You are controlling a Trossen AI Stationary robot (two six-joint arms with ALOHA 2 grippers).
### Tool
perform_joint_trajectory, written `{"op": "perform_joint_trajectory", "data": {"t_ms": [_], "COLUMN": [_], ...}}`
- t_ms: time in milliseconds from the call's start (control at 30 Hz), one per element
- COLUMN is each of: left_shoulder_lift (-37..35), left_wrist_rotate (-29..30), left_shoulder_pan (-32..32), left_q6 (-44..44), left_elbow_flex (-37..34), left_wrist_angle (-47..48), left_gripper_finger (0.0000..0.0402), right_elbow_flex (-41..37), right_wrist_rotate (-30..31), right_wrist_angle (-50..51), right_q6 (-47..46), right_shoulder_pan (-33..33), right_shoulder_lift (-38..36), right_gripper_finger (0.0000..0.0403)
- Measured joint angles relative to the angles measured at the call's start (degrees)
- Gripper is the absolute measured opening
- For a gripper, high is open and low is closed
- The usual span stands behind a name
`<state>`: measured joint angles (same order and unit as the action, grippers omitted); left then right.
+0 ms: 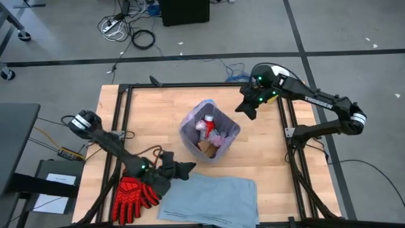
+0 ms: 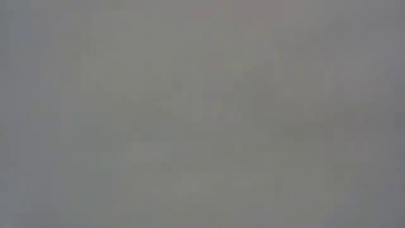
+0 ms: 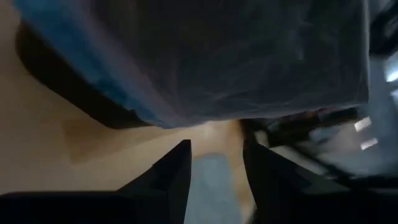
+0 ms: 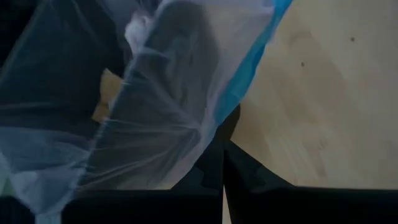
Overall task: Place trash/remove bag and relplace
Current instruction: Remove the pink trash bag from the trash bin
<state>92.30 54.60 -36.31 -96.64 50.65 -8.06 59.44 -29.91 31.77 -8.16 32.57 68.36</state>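
A bin [image 1: 209,130] stands mid-table [image 1: 272,161], lined with the bag [image 1: 190,123] and holding the trash [image 1: 210,134]. The right gripper [image 1: 247,109] hangs just beside the bin's right rim, on the table's far side. The left gripper [image 1: 180,170] sits nearer the front edge, left of the bin, with a blue cloth spread just beside it and gloves [image 1: 134,197] behind its wrist.

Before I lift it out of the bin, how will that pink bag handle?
The bag looks thin and see-through with wrinkles, so probably floppy and slippery. The trash inside is small, so likely light, though it may sag toward the load.
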Motion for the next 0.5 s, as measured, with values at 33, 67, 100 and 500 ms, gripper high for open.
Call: {"op": "perform_joint_trajectory", "data": {"t_ms": [33,67,100,500], "left_shoulder_lift": [1.0,2.5,4.1,17.7], "left_wrist_rotate": [2.1,3.9,5.3,11.0], "left_shoulder_pan": [-0.8,-1.4,-1.9,0.3], "left_q6": [-1.0,-2.4,-4.5,-25.2], "left_elbow_flex": [-1.8,-3.2,-4.1,-5.4], "left_wrist_angle": [-3.8,-6.8,-8.8,-17.2], "left_gripper_finger": [0.0156,0.0156,0.0156,0.0159], "right_elbow_flex": [0.0,0.0,0.0,0.0], "right_wrist_rotate": [0.1,0.3,0.3,-0.2], "right_wrist_angle": [0.0,0.1,0.3,0.7], "right_q6": [-0.7,-1.1,-1.2,-8.2], "right_shoulder_pan": [-0.1,-0.1,-0.1,-1.7], "right_shoulder_lift": [-0.6,-1.1,-1.5,-4.0], "right_gripper_finger": [0.0000,0.0000,0.0000,0.0000]}}
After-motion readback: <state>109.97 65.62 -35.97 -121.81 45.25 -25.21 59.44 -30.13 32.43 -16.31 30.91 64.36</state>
